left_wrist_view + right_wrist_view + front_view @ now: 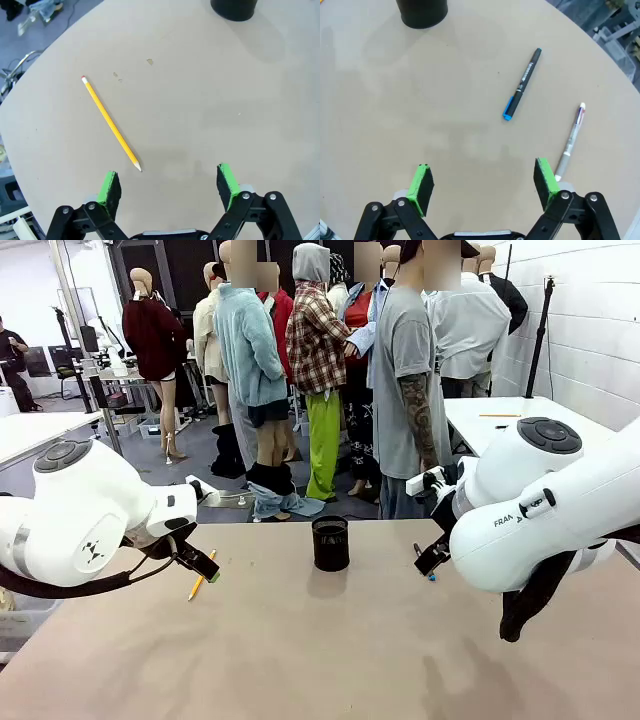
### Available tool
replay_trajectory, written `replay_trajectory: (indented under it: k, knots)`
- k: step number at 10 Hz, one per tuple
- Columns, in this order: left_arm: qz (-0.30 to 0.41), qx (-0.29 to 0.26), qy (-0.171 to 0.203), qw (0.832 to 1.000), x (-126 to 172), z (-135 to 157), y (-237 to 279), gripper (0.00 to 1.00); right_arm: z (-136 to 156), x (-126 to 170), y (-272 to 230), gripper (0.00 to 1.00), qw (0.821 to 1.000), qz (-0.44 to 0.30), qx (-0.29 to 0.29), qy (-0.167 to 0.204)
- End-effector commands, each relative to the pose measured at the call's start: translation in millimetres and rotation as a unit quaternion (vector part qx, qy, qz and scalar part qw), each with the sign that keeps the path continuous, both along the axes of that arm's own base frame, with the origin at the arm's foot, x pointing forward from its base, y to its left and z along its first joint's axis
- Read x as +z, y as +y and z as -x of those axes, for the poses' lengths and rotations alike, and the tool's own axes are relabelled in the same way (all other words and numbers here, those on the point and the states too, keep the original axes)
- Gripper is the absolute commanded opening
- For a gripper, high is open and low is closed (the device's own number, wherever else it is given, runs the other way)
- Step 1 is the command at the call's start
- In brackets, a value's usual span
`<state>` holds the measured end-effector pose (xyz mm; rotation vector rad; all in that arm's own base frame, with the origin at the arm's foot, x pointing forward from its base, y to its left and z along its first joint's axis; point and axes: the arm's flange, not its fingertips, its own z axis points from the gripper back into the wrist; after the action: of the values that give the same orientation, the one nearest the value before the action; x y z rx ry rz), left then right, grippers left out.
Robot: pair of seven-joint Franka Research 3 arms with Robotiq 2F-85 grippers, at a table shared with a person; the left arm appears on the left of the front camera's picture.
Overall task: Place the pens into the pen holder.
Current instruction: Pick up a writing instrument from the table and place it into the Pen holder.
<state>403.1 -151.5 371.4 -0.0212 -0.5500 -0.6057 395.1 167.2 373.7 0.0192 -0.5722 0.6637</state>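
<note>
Left jaws apart over the surface point(210, 105), yellow pencil point(111, 123) lying just ahead. Right jaws apart too, near 2 pens (blue-tipped dark pen point(522, 84), silvery pen point(570, 141)). Black pen holder point(331, 543) upright mid-surface, well apart from all 3.

Tan table point(300, 660), a few small specks point(149, 62) on its surface. Person in gray T-shirt point(402, 350) with a tattooed forearm stands at the far edge, right of middle. White table point(480, 430) far right, thin yellow stick point(500, 415) lying on it. Black stand point(541, 340) upright behind it, by the white brick wall point(590, 310). Second white table point(40, 430) far left. Heap of clothes point(280, 502) on the gray floor just past the far edge.
</note>
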Motion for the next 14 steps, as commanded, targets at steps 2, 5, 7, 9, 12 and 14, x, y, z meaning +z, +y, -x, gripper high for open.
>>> replay_trajectory:
  k: [2, 5, 7, 9, 12, 14]
  knots:
    - [0.0, 0.0, 0.0, 1.0, 0.0, 0.0, 0.0, 1.0, 0.0, 0.0, 0.0, 1.0, 1.0, 0.0, 0.0, 0.0]
    - [0.0, 0.0, 0.0, 1.0, 0.0, 0.0, 0.0, 1.0, 0.0, 0.0, 0.0, 1.0, 1.0, 0.0, 0.0, 0.0]
    - [0.0, 0.0, 0.0, 1.0, 0.0, 0.0, 0.0, 1.0, 0.0, 0.0, 0.0, 1.0, 1.0, 0.0, 0.0, 0.0]
    - [0.0, 0.0, 0.0, 1.0, 0.0, 0.0, 0.0, 1.0, 0.0, 0.0, 0.0, 1.0, 1.0, 0.0, 0.0, 0.0]
    - [-0.001, -0.002, 0.0, 1.0, 0.0, 0.6, -1.6, 1.0, 0.0, 0.0, 0.1, 1.0, 1.0, 0.0, 0.0, 0.0]
    - [-0.007, 0.058, -0.068, 0.996, 47.2, 31.8, 44.1, 1.0, 18.7, 47.6, -38.7, 1.0, 0.996, -0.001, -0.05, -0.069]
